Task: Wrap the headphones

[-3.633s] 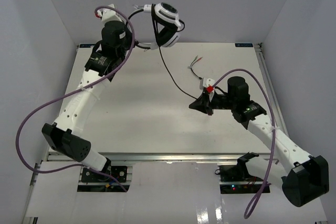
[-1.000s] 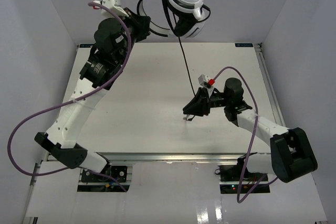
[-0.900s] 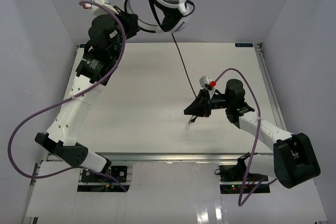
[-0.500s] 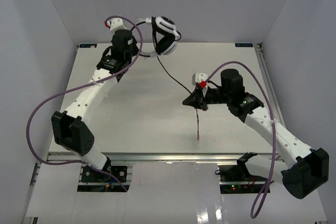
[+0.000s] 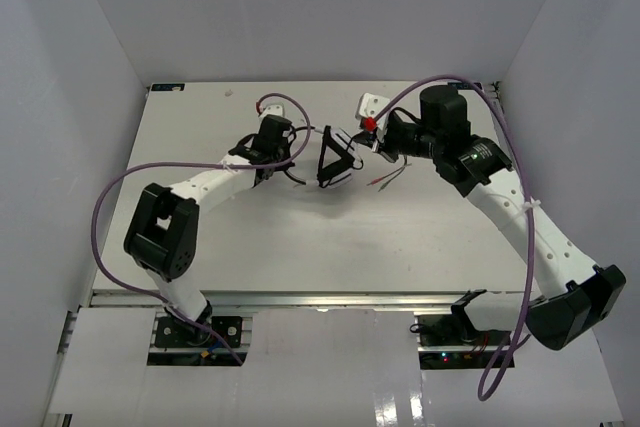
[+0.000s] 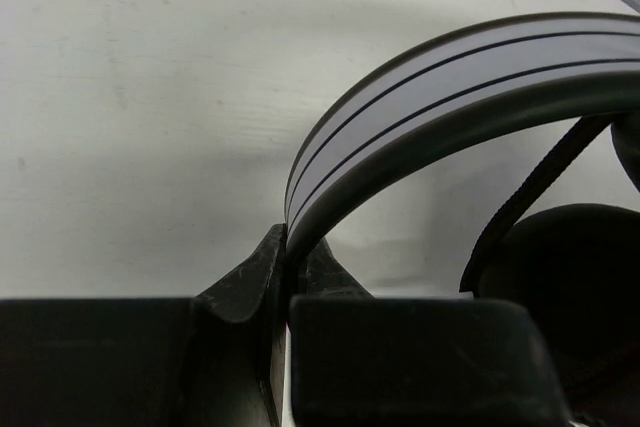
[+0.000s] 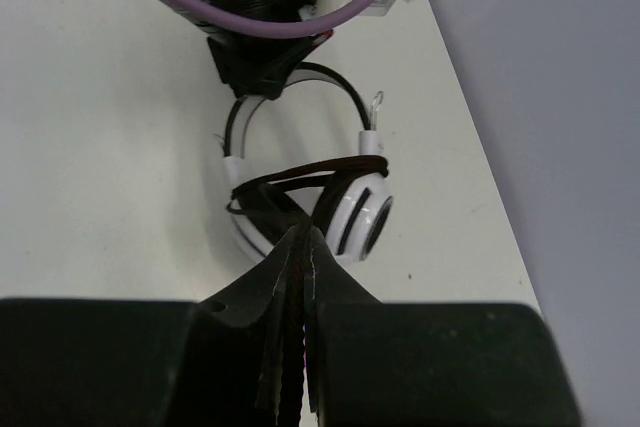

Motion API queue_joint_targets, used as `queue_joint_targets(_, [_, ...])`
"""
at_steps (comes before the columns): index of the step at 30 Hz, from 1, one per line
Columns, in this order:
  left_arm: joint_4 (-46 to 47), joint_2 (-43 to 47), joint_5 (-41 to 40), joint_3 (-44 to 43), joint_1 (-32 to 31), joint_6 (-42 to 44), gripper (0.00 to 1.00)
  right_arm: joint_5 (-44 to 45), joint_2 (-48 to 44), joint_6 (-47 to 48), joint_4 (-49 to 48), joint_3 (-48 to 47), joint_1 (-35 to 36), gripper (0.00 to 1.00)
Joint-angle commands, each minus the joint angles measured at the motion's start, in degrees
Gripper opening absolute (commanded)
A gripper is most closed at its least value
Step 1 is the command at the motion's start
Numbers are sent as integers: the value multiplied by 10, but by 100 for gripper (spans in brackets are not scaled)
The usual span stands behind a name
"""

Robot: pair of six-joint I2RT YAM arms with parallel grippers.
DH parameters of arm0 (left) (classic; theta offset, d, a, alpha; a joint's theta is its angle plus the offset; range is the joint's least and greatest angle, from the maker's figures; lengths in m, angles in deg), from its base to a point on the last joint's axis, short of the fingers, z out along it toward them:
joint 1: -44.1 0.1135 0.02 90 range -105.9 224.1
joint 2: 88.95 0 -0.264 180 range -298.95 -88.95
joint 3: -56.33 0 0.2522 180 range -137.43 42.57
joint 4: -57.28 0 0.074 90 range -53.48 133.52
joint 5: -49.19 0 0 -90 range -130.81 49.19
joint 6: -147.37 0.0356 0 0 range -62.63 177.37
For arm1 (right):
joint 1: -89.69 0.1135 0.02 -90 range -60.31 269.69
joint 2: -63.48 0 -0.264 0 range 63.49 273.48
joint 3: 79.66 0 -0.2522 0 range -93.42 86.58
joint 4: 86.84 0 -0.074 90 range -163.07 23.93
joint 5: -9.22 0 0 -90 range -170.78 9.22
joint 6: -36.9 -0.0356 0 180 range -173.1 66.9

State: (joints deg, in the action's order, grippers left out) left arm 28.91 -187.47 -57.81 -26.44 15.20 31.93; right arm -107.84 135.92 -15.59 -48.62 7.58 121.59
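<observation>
headphones (image 5: pixel 333 155), headband (image 6: pixel 450 77) in shut left jaws (right jaws pinch cable (image 7: pixel 310 173))

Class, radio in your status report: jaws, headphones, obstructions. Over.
Left gripper: jaws shut on headband. Right gripper: jaws shut on cable, looped over ear cups. Nothing in the way.

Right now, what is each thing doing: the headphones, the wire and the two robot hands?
headphones: on or just above the table, cable looped across the ear cups
cable: partly wrapped, plug end dangling loose in the air
left gripper: shut on the headband
right gripper: shut on the cable
</observation>
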Motion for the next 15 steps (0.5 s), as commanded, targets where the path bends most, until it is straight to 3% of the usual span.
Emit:
queue_joint_targets(1, [55, 78, 58, 36, -56, 40, 0, 103, 9, 36, -50, 13, 0, 8])
queue_joint_targets(6, [49, 196, 107, 109, -70, 25, 0, 152, 19, 22, -96, 49, -17, 8])
queue_joint_targets(15, [8, 335, 197, 149, -72, -27, 0, 71, 55, -76, -135, 99, -84, 8])
